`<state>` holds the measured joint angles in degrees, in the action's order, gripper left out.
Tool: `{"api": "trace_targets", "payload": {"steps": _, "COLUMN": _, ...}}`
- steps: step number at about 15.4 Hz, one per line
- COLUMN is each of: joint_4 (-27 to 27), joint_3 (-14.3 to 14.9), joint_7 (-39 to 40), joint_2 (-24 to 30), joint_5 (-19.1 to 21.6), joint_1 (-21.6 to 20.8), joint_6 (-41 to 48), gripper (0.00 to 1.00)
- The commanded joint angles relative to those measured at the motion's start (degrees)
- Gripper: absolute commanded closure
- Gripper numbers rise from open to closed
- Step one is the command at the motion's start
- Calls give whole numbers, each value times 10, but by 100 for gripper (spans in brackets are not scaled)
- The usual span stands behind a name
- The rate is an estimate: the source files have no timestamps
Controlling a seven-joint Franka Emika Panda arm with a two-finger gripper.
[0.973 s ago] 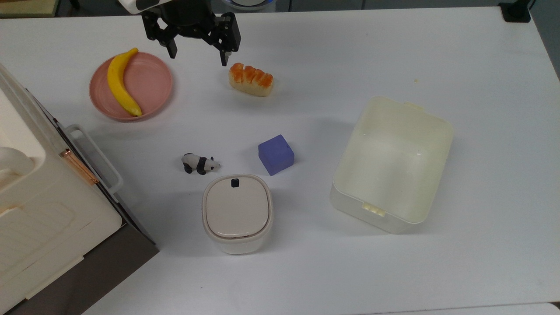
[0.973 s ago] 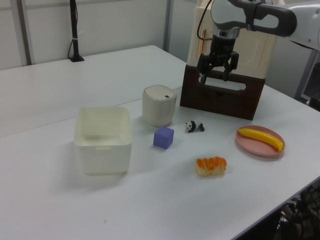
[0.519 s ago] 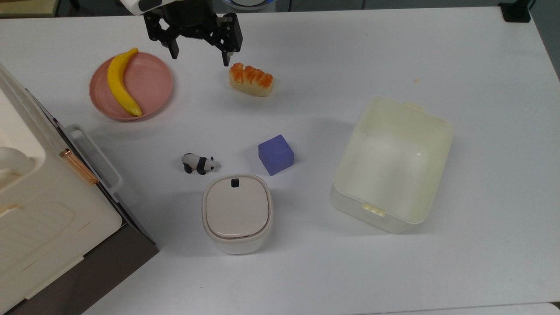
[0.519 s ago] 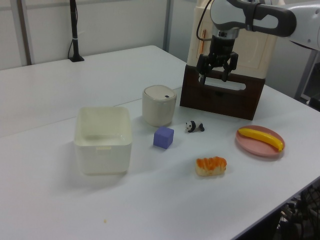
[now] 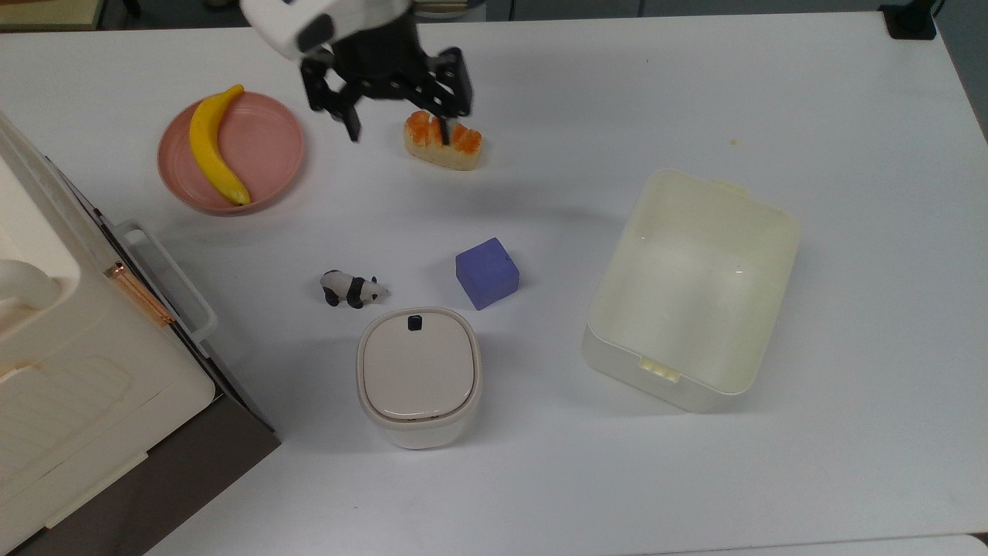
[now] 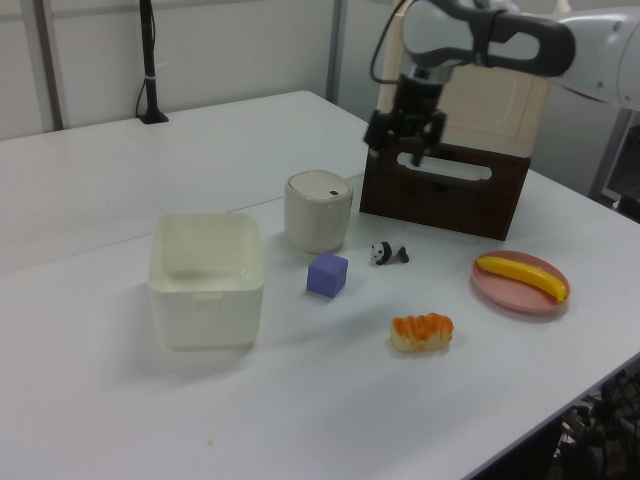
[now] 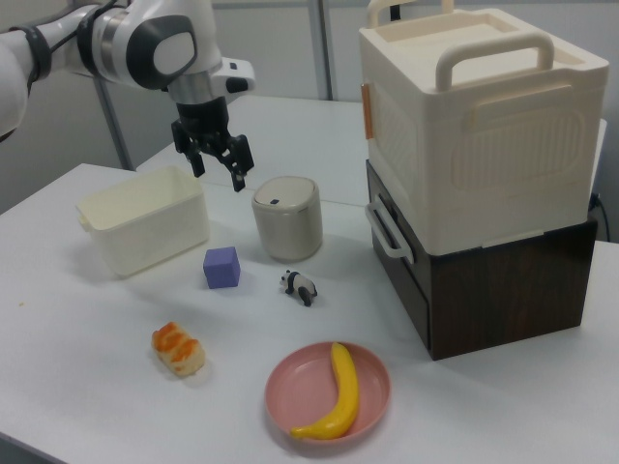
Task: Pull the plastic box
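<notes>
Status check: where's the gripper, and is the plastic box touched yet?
Gripper open, empty, high above the table. Plastic box untouched, far off toward the top view's right. Purple cube sits between; probably no obstacle at this height.

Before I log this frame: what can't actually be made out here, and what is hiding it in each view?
- Orange-topped bread piece: middle crossed by one finger of the open black tool in the top view.
- Large cream translucent plastic box: floor hidden by its near wall in the right view.
- Large white ribbed crate on the dark base: cut off by the top view's left edge.
</notes>
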<state>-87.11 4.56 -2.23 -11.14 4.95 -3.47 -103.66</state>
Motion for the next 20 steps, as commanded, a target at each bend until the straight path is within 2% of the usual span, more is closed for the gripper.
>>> {"api": "trace_targets", "payload": {"steps": 1, "joint_4": 9, "joint_3": 3, "joint_7": 129, "joint_2": -31, "joint_5": 12, "joint_1": -64, "joint_6": -57, "gripper": 0}}
{"api": "trace_targets", "payload": {"steps": 2, "joint_4": 8, "joint_3": 3, "joint_7": 167, "joint_2": -33, "joint_5": 13, "joint_1": -85, "joint_6": -77, "gripper": 0}}
{"api": "trace_targets", "payload": {"steps": 4, "joint_4": 12, "joint_3": 4, "joint_7": 184, "joint_2": -46, "joint_5": 9, "joint_1": -114, "joint_6": -124, "gripper": 0}}
{"api": "trace_targets", "payload": {"steps": 7, "joint_4": 61, "joint_3": 4, "joint_7": 268, "joint_2": -96, "joint_5": 3, "joint_1": -151, "joint_6": -133, "gripper": 0}}
{"api": "trace_targets", "payload": {"steps": 11, "joint_4": 94, "joint_3": 4, "joint_7": 286, "joint_2": -146, "joint_5": 2, "joint_1": -193, "joint_6": -145, "gripper": 0}}
{"api": "trace_targets", "payload": {"steps": 14, "joint_4": 103, "joint_3": 3, "joint_7": 297, "joint_2": -190, "joint_5": -4, "joint_1": -224, "joint_6": -203, "gripper": 0}}
{"api": "trace_targets", "payload": {"steps": 18, "joint_4": 101, "joint_3": 3, "joint_7": 299, "joint_2": -218, "joint_5": -36, "joint_1": -232, "joint_6": -213, "gripper": 0}}
{"api": "trace_targets", "payload": {"steps": 20, "joint_4": 97, "joint_3": 3, "joint_7": 300, "joint_2": -212, "joint_5": -47, "joint_1": -232, "joint_6": -180, "gripper": 0}}
